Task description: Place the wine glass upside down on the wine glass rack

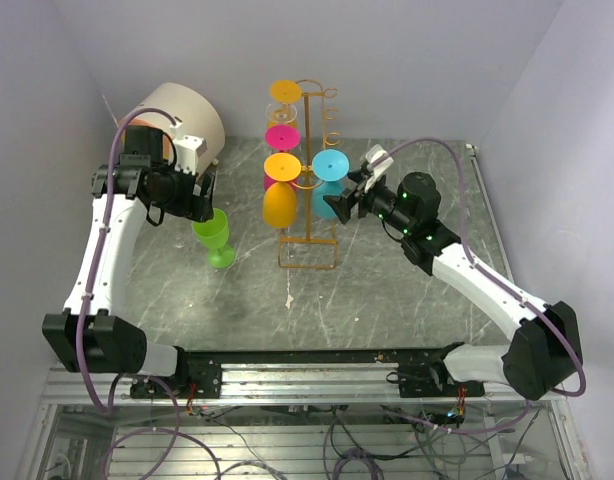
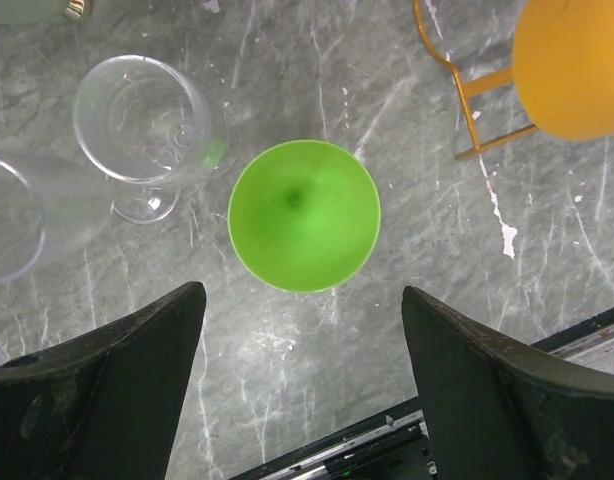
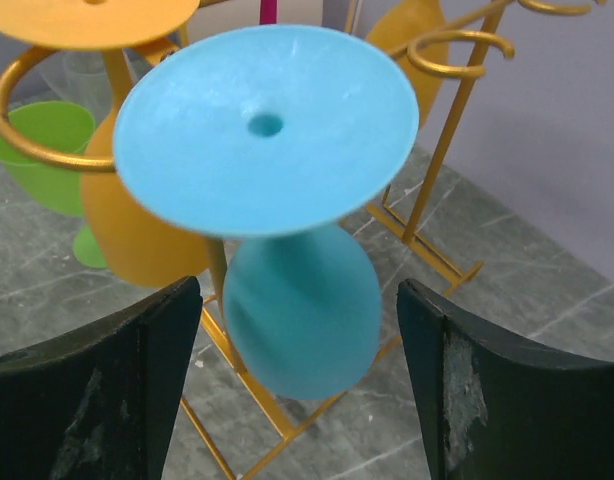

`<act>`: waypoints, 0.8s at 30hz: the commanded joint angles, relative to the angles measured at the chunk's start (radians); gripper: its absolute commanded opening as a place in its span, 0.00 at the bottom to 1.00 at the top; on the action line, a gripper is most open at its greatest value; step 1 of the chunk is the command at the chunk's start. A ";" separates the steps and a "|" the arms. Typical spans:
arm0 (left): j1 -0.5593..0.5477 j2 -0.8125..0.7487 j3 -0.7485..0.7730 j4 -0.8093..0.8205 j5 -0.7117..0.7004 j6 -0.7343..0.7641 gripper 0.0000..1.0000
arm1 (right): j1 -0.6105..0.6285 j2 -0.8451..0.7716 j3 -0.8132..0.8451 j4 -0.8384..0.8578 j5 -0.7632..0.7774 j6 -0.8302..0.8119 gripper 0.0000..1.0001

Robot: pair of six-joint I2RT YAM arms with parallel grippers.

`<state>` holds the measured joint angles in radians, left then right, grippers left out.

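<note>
The orange-yellow wine glass rack stands mid-table. A blue wine glass hangs from it upside down, its foot resting in a loop. My right gripper is open around the blue bowl, with a gap on each side. Above an upright green wine glass on the table, left of the rack, hangs my left gripper, open and holding nothing. From the top view, the left gripper is just over the green glass and the right gripper is beside the blue glass.
Two orange glasses and a pink one also hang upside down on the rack. Two clear glasses stand left of the green one. A beige cylinder sits at the back left.
</note>
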<state>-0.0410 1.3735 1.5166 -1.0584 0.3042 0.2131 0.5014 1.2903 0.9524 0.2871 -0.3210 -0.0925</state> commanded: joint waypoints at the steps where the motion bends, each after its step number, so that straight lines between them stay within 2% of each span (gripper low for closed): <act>1: -0.028 0.032 0.024 0.052 -0.075 0.012 0.88 | -0.004 -0.089 -0.046 0.029 0.041 0.026 0.82; 3: -0.042 0.059 0.037 0.058 -0.108 0.009 0.85 | -0.003 -0.129 -0.075 0.038 0.051 0.041 0.93; 4: -0.050 0.070 0.040 0.067 -0.129 0.006 0.79 | -0.004 -0.148 -0.088 0.041 0.057 0.049 0.99; 6: -0.059 0.094 0.034 0.089 -0.157 -0.002 0.67 | -0.003 -0.196 -0.108 0.034 0.084 0.072 1.00; 13: -0.093 0.174 0.024 0.134 -0.278 -0.018 0.55 | -0.004 -0.388 -0.179 -0.059 0.118 0.207 1.00; 14: -0.096 0.184 0.026 0.137 -0.298 -0.022 0.48 | -0.004 -0.413 -0.189 -0.079 0.118 0.223 1.00; 15: -0.098 0.194 0.030 0.134 -0.313 -0.030 0.46 | -0.003 -0.442 -0.201 -0.096 0.117 0.241 1.00; 16: -0.098 0.201 0.029 0.137 -0.324 -0.036 0.36 | -0.003 -0.471 -0.216 -0.112 0.114 0.259 1.00; 17: -0.099 0.205 0.026 0.140 -0.339 -0.041 0.33 | -0.003 -0.499 -0.229 -0.126 0.116 0.270 1.00; 21: -0.099 0.189 -0.012 0.170 -0.394 -0.050 0.31 | -0.003 -0.610 -0.267 -0.188 0.134 0.284 1.00; 24: -0.099 0.165 -0.052 0.199 -0.409 -0.053 0.34 | -0.004 -0.657 -0.276 -0.230 0.155 0.279 1.00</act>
<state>-0.1345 1.5757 1.5078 -0.9203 -0.0406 0.1753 0.5003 0.6846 0.6888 0.1329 -0.2005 0.1623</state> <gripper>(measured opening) 0.325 0.996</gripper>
